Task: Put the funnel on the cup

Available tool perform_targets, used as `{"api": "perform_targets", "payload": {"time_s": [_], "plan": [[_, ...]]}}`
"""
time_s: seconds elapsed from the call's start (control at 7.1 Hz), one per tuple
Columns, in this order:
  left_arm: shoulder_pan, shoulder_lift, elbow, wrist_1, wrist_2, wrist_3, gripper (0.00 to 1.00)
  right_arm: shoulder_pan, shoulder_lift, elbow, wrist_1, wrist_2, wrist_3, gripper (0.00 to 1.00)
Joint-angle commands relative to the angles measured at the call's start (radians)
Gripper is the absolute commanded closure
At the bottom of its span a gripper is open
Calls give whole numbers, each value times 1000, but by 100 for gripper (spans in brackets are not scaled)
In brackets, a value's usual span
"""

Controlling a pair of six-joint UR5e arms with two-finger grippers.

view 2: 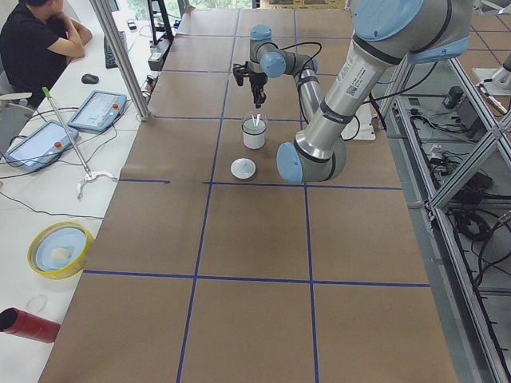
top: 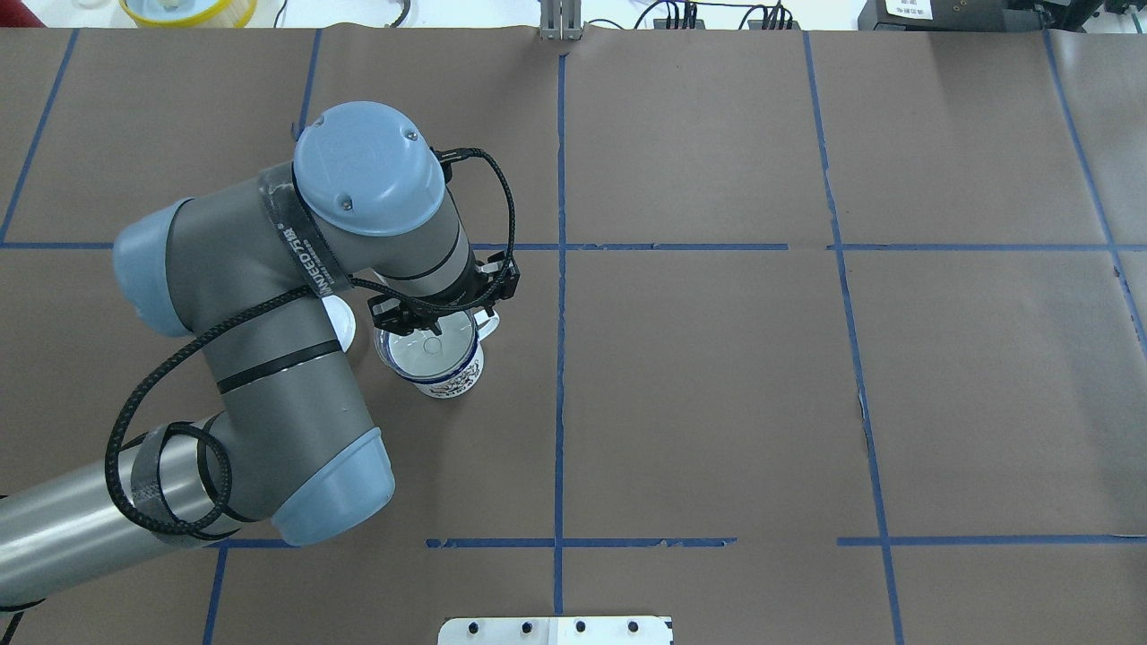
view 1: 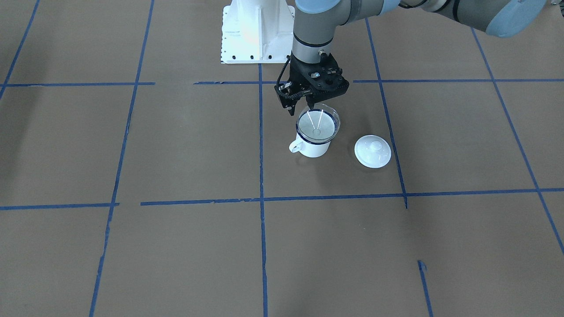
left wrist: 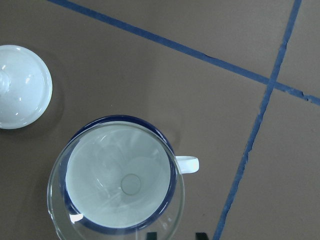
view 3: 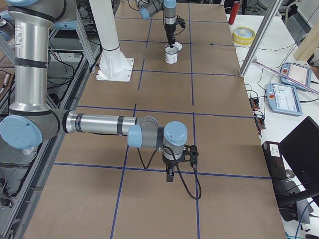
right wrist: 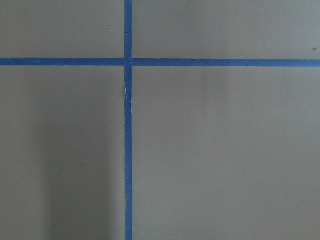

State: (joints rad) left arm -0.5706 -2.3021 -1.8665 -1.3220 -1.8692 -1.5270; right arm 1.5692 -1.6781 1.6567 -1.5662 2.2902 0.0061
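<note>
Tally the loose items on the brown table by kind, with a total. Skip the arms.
Clear funnel, over the cup's mouth: 1
White cup with blue rim: 1
White knobbed lid, beside the cup: 1
Total: 3

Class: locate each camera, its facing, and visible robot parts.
Front-facing: across table, facing base; left gripper over cup.
Overhead: behind robot, looking down; left arm.
Exterior left: table's left end; left arm near.
Exterior right: right end; right arm near.
Left wrist: down onto funnel; fingertips barely.
Right wrist: down onto table; no body.
Shared: lid in front-facing and left wrist.
</note>
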Motion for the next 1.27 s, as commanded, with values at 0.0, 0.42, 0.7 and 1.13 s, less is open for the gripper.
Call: {"api": "perform_targets", "payload": {"time_s": [0.0, 0.42, 0.7, 1.13], "plan": [[-5, 10, -13, -41, 57, -1, 0, 0, 0, 0, 0, 0, 0, 0], [-97, 151, -72, -296, 49, 223, 0, 0, 0, 0, 0, 0, 0, 0], [-289, 246, -59, -377, -174, 449, 0, 0, 0, 0, 0, 0, 0, 0], [-545, 377, 22, -369, -326, 841, 0, 0, 0, 0, 0, 0, 0, 0]]}}
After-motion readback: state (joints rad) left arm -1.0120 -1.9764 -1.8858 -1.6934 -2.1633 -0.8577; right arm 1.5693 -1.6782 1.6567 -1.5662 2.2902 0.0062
